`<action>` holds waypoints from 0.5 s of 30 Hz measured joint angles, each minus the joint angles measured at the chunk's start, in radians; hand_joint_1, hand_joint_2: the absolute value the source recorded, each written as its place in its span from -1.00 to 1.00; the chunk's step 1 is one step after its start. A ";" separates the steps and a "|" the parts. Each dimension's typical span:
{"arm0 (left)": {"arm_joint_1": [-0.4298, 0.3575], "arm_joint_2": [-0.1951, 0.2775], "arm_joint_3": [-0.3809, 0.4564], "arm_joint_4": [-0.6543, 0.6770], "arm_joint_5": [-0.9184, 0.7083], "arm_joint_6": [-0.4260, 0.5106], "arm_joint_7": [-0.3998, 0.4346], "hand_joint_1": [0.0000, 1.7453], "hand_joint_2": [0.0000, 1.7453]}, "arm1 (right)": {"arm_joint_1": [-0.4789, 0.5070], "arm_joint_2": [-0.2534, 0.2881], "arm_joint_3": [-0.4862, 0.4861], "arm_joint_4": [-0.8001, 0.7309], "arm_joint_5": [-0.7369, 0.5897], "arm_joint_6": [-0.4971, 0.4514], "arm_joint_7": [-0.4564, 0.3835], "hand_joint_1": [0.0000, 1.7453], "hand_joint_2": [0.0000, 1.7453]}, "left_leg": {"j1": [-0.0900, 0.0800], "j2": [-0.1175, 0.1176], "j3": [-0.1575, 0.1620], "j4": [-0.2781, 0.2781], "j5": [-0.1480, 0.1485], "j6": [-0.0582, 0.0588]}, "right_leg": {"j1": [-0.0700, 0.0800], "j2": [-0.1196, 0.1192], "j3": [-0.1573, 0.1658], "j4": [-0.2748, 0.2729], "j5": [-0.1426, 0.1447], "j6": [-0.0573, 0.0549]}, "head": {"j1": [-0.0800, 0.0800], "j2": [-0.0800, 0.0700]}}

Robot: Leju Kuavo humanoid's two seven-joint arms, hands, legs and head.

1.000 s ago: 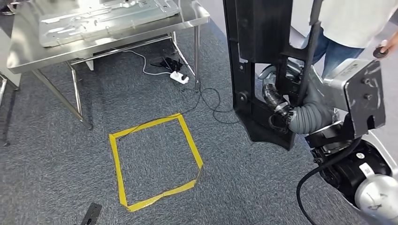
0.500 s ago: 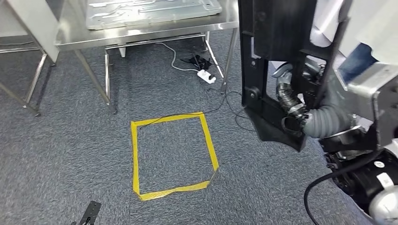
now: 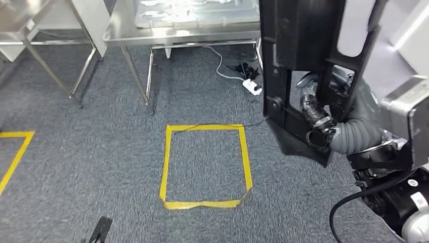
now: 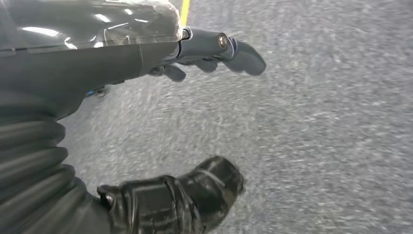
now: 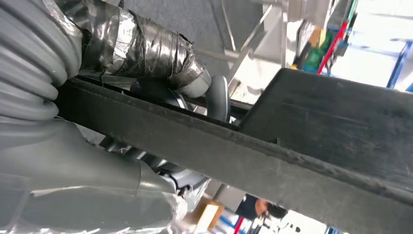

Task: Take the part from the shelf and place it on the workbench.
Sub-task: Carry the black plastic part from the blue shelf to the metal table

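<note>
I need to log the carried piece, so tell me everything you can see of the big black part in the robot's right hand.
The large black plastic-looking part is a flat, matte panel with open cut-outs, a round boss near one edge and a pointed lower corner. It hangs roughly upright above the grey carpet. The right hand grips it through a cut-out, tape-wrapped fingers curled over a bar. Its top runs past the frame.

The part [image 3: 298, 55] stands upright at right; the workbench [image 3: 182, 30] lies beyond, apparently bearing a metal panel [image 3: 192, 10].

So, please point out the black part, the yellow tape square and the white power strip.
black part [image 3: 298, 40]: head view, on its broad upper panel.
yellow tape square [image 3: 205, 127]: head view, on its far strip.
white power strip [image 3: 251, 86]: head view, on its white body.
</note>
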 joint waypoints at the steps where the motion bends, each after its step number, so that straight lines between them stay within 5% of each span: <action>1: -0.001 -0.001 0.000 0.000 0.000 0.000 0.001 -1.00 1.00 | -0.001 0.000 0.000 -0.002 0.000 0.002 0.000 1.00 1.00 | 0.000 0.028 -0.028 0.060 -0.033 -0.004 | 0.002 -0.013 0.001 -0.001 0.000 -0.003 | -0.003 0.000; 3: -0.002 0.000 0.000 0.000 -0.002 0.002 0.001 -1.00 1.00 | -0.001 0.001 0.000 -0.004 0.000 0.004 0.000 1.00 1.00 | 0.003 0.046 -0.081 0.174 -0.078 -0.010 | 0.003 -0.040 0.002 0.000 -0.002 -0.005 | -0.004 0.000; 4: -0.001 0.000 0.000 0.000 -0.002 0.003 0.001 -1.00 1.00 | -0.001 0.001 0.000 -0.004 0.000 0.004 0.000 1.00 1.00 | 0.004 0.049 -0.088 0.191 -0.076 -0.013 | 0.003 -0.053 0.002 0.001 -0.004 -0.005 | -0.004 0.000; 7: -0.001 0.001 0.000 0.000 -0.006 0.007 0.000 -1.00 1.00 | -0.001 0.001 0.000 -0.007 0.000 0.005 0.000 1.00 1.00 | 0.004 0.085 -0.011 0.049 -0.002 -0.015 | 0.002 -0.088 0.006 0.008 -0.014 0.005 | -0.004 0.000; 9: -0.004 0.001 0.001 0.000 -0.007 0.010 -0.004 -1.00 1.00 | -0.004 0.001 -0.001 -0.010 0.000 0.004 0.000 1.00 1.00 | 0.000 0.116 0.039 -0.044 0.025 -0.005 | 0.008 -0.105 0.006 0.017 -0.023 0.016 | -0.002 0.000; 12: -0.005 0.001 0.004 0.000 -0.007 0.012 -0.010 -1.00 1.00 | -0.007 0.001 -0.004 -0.012 -0.006 -0.002 0.003 1.00 1.00 | -0.003 0.103 0.045 -0.058 0.026 0.015 | 0.015 -0.122 0.012 0.017 -0.029 0.031 | 0.002 0.000; 15: -0.010 0.002 0.006 0.000 -0.001 0.002 -0.022 -1.00 1.00 | -0.006 -0.002 -0.006 -0.008 -0.035 0.000 0.013 1.00 1.00 | 0.002 0.085 0.051 -0.067 0.030 0.032 | 0.010 -0.069 -0.013 0.090 -0.076 0.044 | 0.007 0.000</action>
